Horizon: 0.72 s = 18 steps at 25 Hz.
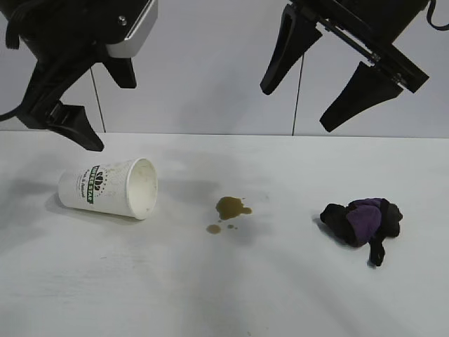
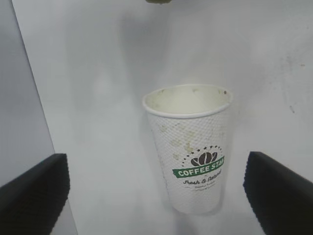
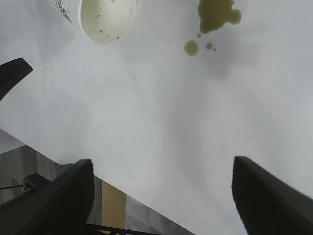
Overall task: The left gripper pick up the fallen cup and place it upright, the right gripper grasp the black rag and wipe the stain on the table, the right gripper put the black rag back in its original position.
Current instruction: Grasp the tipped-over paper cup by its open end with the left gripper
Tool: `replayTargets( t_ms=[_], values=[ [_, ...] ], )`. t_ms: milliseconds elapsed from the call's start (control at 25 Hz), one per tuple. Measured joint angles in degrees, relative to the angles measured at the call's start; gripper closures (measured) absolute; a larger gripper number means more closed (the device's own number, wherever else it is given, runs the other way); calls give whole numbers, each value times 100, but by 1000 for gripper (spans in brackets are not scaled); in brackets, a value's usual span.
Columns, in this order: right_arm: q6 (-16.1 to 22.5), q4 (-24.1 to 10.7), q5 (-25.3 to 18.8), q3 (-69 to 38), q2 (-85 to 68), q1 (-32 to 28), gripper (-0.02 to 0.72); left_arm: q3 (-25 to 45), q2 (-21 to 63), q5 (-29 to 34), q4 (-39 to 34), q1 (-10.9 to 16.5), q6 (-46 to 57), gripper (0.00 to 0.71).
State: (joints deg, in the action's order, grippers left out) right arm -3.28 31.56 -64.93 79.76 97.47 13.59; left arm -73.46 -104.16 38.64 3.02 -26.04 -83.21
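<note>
White surface [image 1: 231, 295] is filling the lower frame. Left claw [image 1: 105, 105] is hanging wide open and empty upper left above the fallen cup [image 1: 109, 188]; right claw [image 1: 319, 84] is gaping empty upper right. Black rag [image 1: 361, 219] is lying right, stain [image 1: 230, 209] centre.

The cup [image 1: 111, 188] is lying on its side on the table [image 1: 224, 295], toward my left, mouth facing the stain [image 1: 231, 208]. It is white paper, textured, showing a green and black logo band; brown flecks are dotting its white inside. The stain is sitting mid-table as a brownish-olive blotch trailing a few small droplets, apart from the cup. The black rag [image 1: 362, 219] is resting bunched toward my right, a purple patch showing, a black strip trailing from it.
</note>
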Motion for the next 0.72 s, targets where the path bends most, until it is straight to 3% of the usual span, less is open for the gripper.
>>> replayTargets(
  t_ms=[720],
  values=[
    [-85, 12, 0, 18, 0, 0, 167, -85, -1000, -367, -791, 0, 41, 15]
  ],
)
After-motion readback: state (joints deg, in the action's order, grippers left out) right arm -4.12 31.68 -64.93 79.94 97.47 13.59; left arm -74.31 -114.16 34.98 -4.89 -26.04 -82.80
